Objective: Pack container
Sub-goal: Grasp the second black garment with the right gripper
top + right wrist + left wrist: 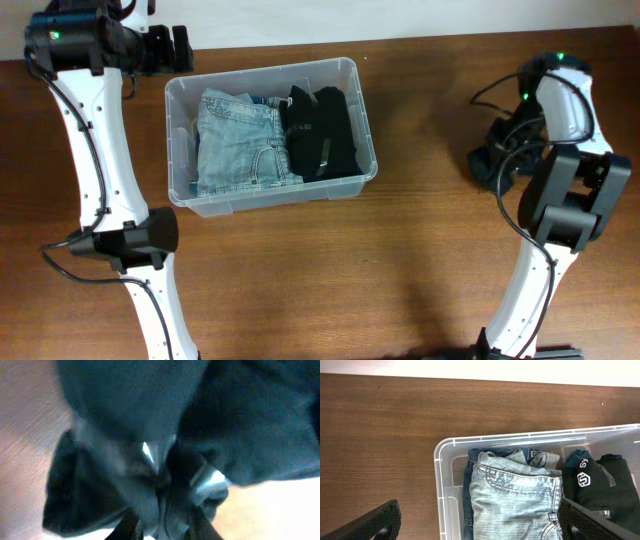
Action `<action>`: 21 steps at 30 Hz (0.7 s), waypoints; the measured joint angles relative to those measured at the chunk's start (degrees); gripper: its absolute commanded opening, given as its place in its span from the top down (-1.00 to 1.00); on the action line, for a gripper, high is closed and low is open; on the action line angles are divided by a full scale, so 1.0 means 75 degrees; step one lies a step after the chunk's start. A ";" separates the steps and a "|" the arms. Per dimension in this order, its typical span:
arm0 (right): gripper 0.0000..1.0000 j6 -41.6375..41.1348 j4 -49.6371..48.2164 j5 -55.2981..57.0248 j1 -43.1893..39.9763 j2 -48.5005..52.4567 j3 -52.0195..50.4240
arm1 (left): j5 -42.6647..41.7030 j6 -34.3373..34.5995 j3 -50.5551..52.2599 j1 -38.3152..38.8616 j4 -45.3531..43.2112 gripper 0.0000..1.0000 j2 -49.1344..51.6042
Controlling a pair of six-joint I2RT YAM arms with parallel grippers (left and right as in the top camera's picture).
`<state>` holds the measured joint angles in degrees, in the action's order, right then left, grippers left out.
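The container point(270, 200), a clear plastic bin, stands left of the table's middle. It holds folded light-blue jeans point(240, 140) and a black garment point(325, 130) side by side. My left gripper point(182, 45) hovers open just beyond the bin's far left corner. In the left wrist view its fingers point(380, 522) straddle the container's rim point(437, 460) and the jeans point(515, 495), touching neither. At the right, a dark garment point(487, 160) hangs crumpled in the air from my right gripper point(505, 150). Up close, the right gripper point(162, 527) is shut on a bunched fold of that dark garment point(150, 405).
The wooden table point(420, 260) runs up to a pale wall at the back. Both white arms rise from the near edge, the left one point(100, 150) beside the bin and the right one point(560, 200) over the dark garment. A black garment with a white logo point(600, 485) fills the bin's right half.
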<state>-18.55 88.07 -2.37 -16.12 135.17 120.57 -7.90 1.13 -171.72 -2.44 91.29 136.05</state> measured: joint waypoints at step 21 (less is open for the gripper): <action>-0.20 0.1128 0.1189 -0.0764 0.2232 -0.0819 0.3797 | 0.0000 0.0000 0.0000 0.0000 0.0000 -0.98 0.0000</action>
<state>-10.09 96.99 -8.10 0.62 129.03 149.05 -7.90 1.13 -171.72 -2.44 91.29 136.05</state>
